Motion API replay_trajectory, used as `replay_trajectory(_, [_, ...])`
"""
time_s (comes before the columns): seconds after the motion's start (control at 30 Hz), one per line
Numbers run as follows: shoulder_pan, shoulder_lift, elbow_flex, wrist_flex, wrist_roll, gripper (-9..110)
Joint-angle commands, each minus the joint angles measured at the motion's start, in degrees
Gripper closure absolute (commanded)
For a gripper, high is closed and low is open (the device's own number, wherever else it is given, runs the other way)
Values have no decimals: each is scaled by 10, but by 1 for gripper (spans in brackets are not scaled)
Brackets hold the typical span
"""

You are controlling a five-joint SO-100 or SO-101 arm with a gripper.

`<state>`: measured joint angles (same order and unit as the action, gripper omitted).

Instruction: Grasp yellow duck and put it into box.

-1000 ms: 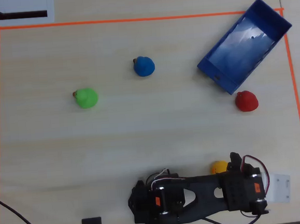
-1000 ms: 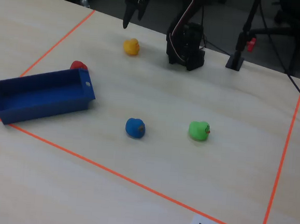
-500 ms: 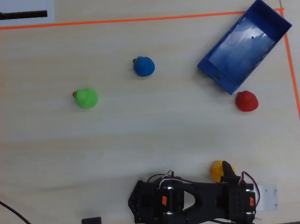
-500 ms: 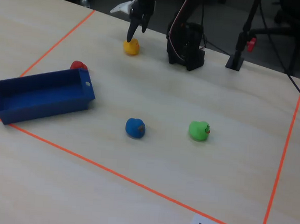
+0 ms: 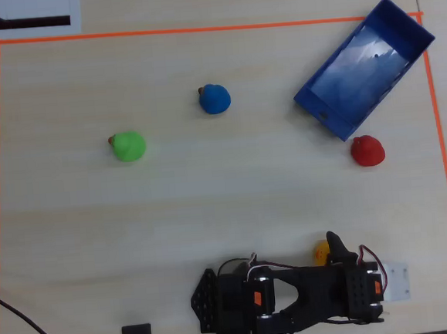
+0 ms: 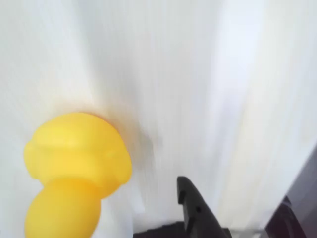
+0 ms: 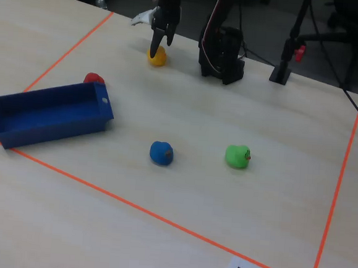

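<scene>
The gripper (image 7: 157, 46) is lowered at the yellow duck (image 7: 156, 56), close to the arm's base (image 7: 223, 50). In the wrist view one dark finger (image 6: 195, 208) shows at the lower edge, with the duck (image 6: 74, 168) at its 9 o'clock and a strip of bare table between them. The second finger is out of frame, but the jaws are open; nothing is seen clamped.

In the overhead view the duck (image 5: 321, 251) sits at the 9 o'clock side of the finger tip (image 5: 336, 245), partly covered by the arm.

Step in hand, as judged: approach and alignment for the grasp. The duck rests on the table and is not yet lifted.

The box (image 5: 364, 67) lies well apart, at about 1 o'clock from the duck in the overhead view. The red duck (image 5: 368, 150) sits just beside the box's near wall, at 6 o'clock from it. The blue duck (image 5: 215, 99) and green duck (image 5: 128, 146) lie off toward 10 o'clock.

Next move calls for: centring the jaws around the duck, closing, lifting clear, then carrying toward 1 o'clock over the red duck without striking it.
</scene>
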<state>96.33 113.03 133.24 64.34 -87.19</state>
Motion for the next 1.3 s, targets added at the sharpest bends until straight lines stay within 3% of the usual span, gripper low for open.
replay_trajectory(0.0, [-4,-10,-17,-24,4,50])
replay_trajectory(0.2, [-12,-40,8,-69,-3,57])
replay_trajectory(0.3, [-29,-55,14,-74,-39,80])
replay_trajectory(0.43, [-36,-65,25,-115,-33,101])
replay_trajectory(0.7, [-23,-66,-11,-112,-19,101])
replay_trajectory(0.87, [-48,-27,-95,-45,102,101])
replay_trajectory(1.07, [-189,20,-279,4,279,101])
replay_trajectory(1.27, [-396,-21,-481,18,349,101])
